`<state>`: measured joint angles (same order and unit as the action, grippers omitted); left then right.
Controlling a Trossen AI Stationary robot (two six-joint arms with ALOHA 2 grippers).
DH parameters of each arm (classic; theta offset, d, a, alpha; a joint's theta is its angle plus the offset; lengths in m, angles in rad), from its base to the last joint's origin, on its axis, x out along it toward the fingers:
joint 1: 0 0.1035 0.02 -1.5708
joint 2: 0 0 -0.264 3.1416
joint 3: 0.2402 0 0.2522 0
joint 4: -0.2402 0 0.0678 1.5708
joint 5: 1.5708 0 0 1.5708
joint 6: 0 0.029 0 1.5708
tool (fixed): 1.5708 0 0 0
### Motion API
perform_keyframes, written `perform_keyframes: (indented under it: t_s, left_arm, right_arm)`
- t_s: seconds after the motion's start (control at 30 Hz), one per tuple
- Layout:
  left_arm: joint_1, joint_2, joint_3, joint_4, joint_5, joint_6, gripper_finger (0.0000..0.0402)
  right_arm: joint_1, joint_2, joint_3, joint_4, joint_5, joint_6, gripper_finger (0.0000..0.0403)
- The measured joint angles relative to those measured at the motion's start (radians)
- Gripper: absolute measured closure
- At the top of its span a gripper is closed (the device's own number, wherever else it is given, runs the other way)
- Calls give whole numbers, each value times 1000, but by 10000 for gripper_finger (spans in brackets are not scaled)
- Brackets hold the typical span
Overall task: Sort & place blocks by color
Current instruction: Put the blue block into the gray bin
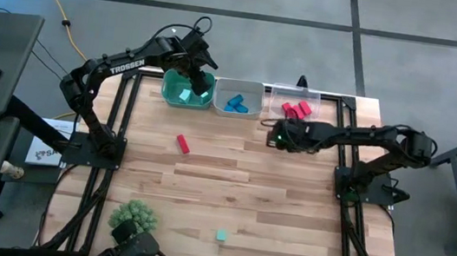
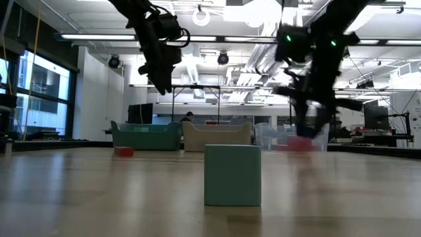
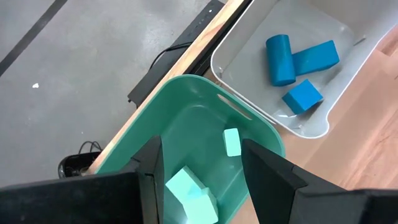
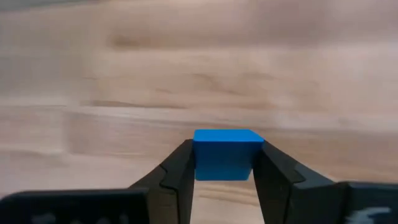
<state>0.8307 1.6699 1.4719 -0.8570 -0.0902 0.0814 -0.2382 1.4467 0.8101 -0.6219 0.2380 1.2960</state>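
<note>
Nearest the tabletop's (image 1: 230,189) front edge, a small light teal cube (image 1: 221,236) sits alone on the bare wood, with a green spiky plant ball (image 1: 134,215) off to its left side. Farther in, a short red bar (image 1: 183,143) lies by itself, not yet sorted. Beyond that, the right gripper (image 4: 224,163) hangs low just in front of the clear plastic bin (image 1: 299,109) holding red blocks, its fingers pinching a small blue cube (image 4: 226,154) from both sides; whether the cube is off the wood is hard to tell. At the far edge, the left gripper (image 3: 202,168) hovers over the teal plastic bin (image 3: 186,130), fingers spread with nothing between them, teal blocks lying below. The step in hand looks like the blue cube's pick-up. Next it would need carrying over to the white bin (image 3: 329,118) with blue blocks, between the other two, and releasing above it.
</note>
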Motion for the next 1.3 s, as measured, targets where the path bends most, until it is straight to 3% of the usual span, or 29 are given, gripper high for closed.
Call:
perform_keyframes:
  t_s: [0.53, 0.97, 1.3]
  left_arm:
    - [0, 0, 0, -6, 26, -74, 266]
    - [0, 0, 0, -14, 61, -150, 266]
    - [0, 0, 0, -14, 61, -167, 266]
  right_arm:
    - [-177, 0, 251, 259, -35, -489, 295]
    - [-302, 0, 272, 749, -142, -858, 295]
    - [-353, 0, 272, 972, -225, -1019, 295]
